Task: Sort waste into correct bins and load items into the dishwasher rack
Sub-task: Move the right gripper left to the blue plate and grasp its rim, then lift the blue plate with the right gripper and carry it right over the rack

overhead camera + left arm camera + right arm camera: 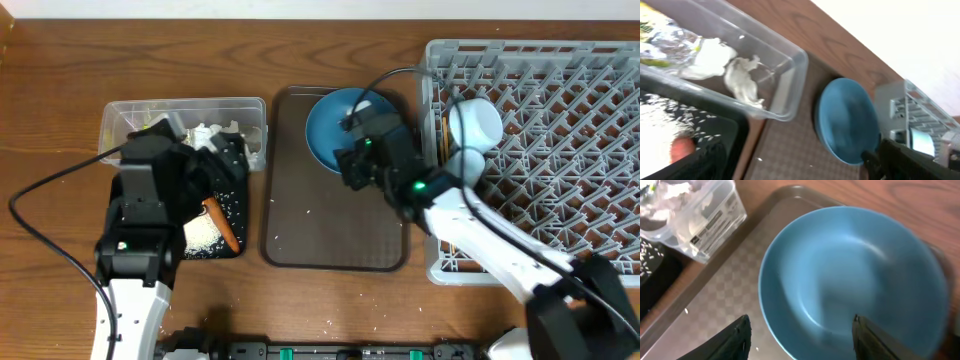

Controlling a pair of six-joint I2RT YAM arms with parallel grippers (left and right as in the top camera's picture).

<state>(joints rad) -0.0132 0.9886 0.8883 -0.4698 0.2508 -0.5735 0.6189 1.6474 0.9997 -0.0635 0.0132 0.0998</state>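
The bowl (850, 275) is light blue, smooth and upright, with nothing in it, and it sits straight under my right gripper (800, 322) at the far end of the brown tray (710, 300). My jaws stand apart and grasp nothing: the left finger (737, 340) hangs just outside the near rim, the right finger (875, 342) over the hollow. To my left runs open mat, then the brown tray's raised lip, then the tub (700, 215) with tissue (742, 80) in it. To my right the rack (540, 130) stands close against the brown tray, a white cup (475, 122) just inside its wall. My right arm reaches in over the rack's near corner, wrist tipped down at the bowl. My left gripper (225, 165) hangs spread wide and unladen over the tub's near edge, the carrot (222, 225) and rice (200, 235) on the black tray (235, 205) behind it
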